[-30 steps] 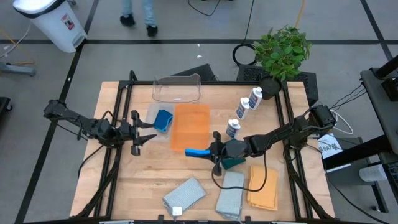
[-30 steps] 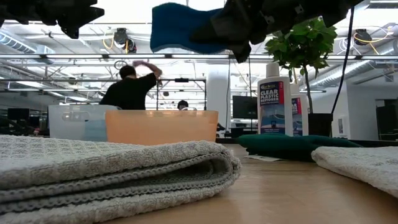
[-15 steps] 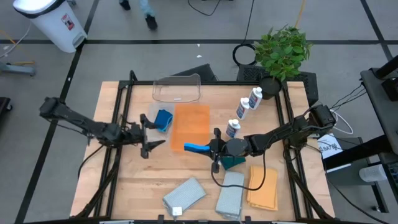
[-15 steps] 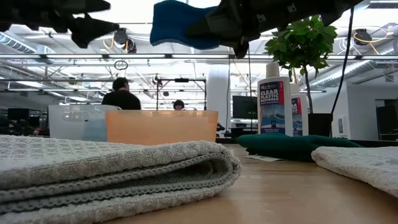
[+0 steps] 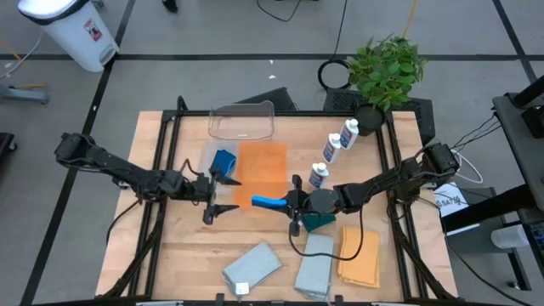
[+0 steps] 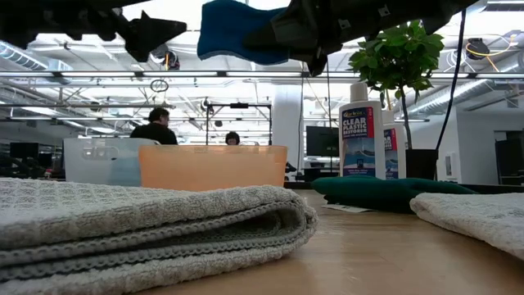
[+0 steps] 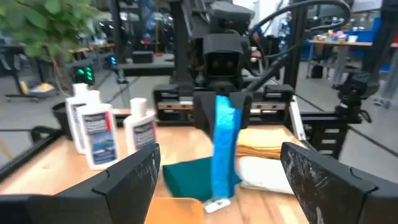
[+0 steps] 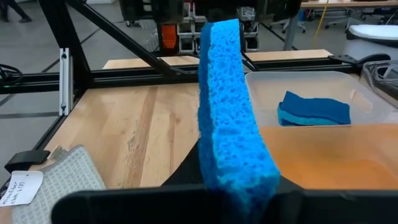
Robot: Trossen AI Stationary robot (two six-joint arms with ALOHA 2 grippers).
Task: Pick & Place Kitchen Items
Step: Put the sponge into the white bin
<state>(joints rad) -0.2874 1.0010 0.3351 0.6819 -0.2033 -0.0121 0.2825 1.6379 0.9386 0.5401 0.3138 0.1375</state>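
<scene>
On the left, my left gripper (image 5: 223, 194) hangs over the wood with its fingers spread wide and nothing in them. It points toward the middle of the table (image 5: 161, 255). Just past it a blue sponge (image 5: 223, 161) lies in a clear tray (image 5: 206, 158), next to the orange tray (image 5: 262, 172).

In the middle, my right gripper (image 5: 287, 205) pinches another blue sponge (image 8: 230, 118) up in the air, by the near edge of the orange tray. The sponge sticks out toward my left gripper.

I think the two arms could bump, because they face each other and are near. The sponge could also slip and fall on the wood, since only its end is pinched.

On the right stand three white bottles (image 5: 334, 150). A dark green pad (image 5: 320, 222) lies under my right arm, and an arm could knock the nearest bottle over.
</scene>
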